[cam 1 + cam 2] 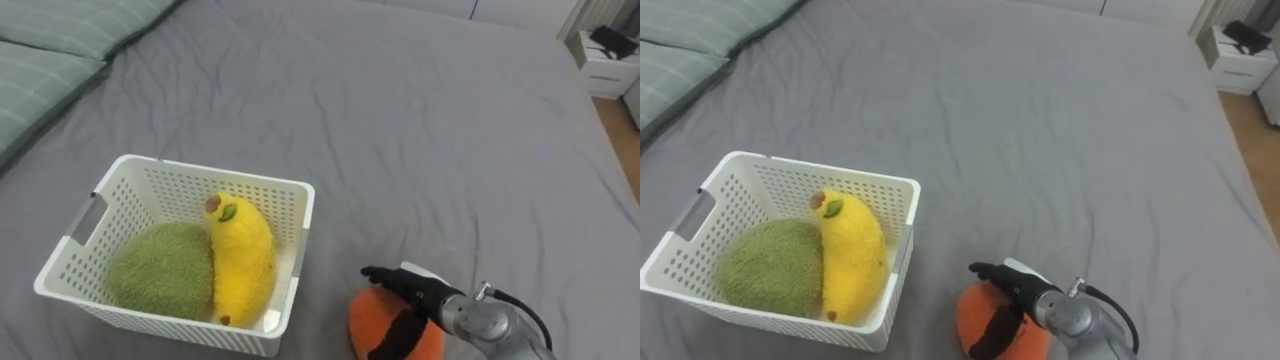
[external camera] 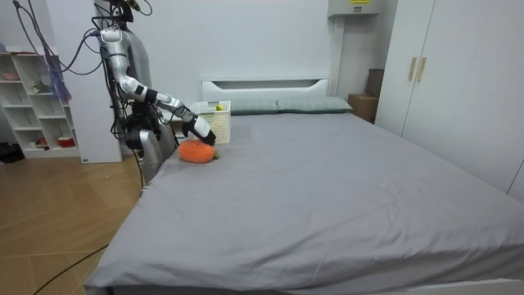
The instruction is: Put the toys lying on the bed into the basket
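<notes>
Orange toy point(image 1: 362, 318) is sitting on the bed point(image 1: 420, 130), at the bottom edge of the eye views. It's near the right side of the basket point(image 1: 215, 172), with a strip of sheet showing between them. In the room view it's reading as a squat, roundish dome point(image 2: 196, 152). Its lower part is being cut off in the eye views, so I cannot tell its long axis or which way it's facing.

Right hand point(image 1: 428, 296) is coming in from lower right and lying on top of the toy. Fingers point(image 1: 385, 277) are reaching over the crown toward the basket. The thumb is wrapping down the near face, but the hand is open and not yet gripping the toy, which is resting on the sheet.

Basket is holding two more:
- Yellow toy point(image 1: 240, 262) is lying along the right wall. Its long axis is running far to near, slightly tilted, with the brown-tipped, leaf-marked end pointing at the far wall.
- Green toy point(image 1: 160, 272) is round, filling the left half and touching the yellow one.

Pillows point(image 1: 50, 50) are lying upper left of the basket. Nightstand point(image 1: 605, 65) is standing past the bed's far right corner.

In the room view the robot is standing at the bed's side on the room view's left, with its arm stretching out over the mattress. Shelf point(image 2: 33, 106) is standing behind it.
</notes>
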`<state>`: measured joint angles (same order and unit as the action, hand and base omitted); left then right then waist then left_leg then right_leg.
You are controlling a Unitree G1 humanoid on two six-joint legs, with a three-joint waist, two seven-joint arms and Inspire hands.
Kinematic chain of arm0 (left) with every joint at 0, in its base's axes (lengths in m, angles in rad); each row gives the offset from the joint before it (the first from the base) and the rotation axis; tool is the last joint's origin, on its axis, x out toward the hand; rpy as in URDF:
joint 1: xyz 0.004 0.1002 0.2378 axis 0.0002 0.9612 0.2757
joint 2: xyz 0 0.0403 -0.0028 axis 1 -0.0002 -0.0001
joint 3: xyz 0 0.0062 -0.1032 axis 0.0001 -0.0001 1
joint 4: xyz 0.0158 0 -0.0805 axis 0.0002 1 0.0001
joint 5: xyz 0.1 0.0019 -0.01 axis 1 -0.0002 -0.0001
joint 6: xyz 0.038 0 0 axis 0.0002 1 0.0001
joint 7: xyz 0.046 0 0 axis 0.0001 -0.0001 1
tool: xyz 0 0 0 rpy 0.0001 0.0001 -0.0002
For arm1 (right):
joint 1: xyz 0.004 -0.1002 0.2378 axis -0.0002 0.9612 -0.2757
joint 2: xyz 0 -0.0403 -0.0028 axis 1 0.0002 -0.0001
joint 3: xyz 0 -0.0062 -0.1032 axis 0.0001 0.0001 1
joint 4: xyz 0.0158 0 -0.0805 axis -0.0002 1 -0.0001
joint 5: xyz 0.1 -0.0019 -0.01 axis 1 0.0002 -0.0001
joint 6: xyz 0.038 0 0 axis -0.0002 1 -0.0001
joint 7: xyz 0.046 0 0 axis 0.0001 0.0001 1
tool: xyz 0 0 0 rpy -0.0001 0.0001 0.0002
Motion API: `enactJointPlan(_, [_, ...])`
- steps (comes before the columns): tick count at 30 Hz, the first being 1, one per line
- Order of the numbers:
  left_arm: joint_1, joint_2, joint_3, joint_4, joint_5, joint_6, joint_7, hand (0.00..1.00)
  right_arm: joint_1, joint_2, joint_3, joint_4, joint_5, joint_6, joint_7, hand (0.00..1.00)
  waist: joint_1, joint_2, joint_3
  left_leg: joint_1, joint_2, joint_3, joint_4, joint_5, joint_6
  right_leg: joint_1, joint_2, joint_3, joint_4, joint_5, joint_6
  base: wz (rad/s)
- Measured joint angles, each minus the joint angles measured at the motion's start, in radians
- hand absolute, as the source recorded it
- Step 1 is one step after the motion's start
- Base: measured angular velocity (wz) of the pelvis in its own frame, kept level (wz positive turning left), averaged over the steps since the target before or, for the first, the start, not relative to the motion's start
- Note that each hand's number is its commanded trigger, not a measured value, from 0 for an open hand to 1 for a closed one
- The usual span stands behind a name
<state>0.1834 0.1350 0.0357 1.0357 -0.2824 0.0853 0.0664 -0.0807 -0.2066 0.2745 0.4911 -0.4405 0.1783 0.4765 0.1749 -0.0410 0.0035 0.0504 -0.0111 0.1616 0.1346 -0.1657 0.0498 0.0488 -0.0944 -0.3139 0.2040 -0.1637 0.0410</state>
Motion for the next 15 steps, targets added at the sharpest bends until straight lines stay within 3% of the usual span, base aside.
enactJointPlan(6, [0.002, -0.001, 0.001, -0.01, -0.002, 0.002, -0.006, 0.0, -0.028, 0.01, 0.0, 0.044, -0.086, 0.01, 0.003, 0.0, 0.014, -0.004, -0.001, 0.007, 0.0, 0.0, 0.0, 0.0, 0.0, 0.001, 0.0, 0.0, -0.003, 0.0, 0.0, 0.0])
enactJointPlan(15, [0.009, -0.009, 0.0, -0.008, -0.021, 0.003, -0.011, 0.0, -0.025, 0.042, 0.007, 0.057, -0.365, 0.013, -0.053, 0.0, 0.026, 0.008, 0.0061, 0.002, -0.001, -0.001, 0.001, -0.001, 0.0, 0.002, -0.001, -0.01, -0.002, 0.0, 0.0, 0.01])
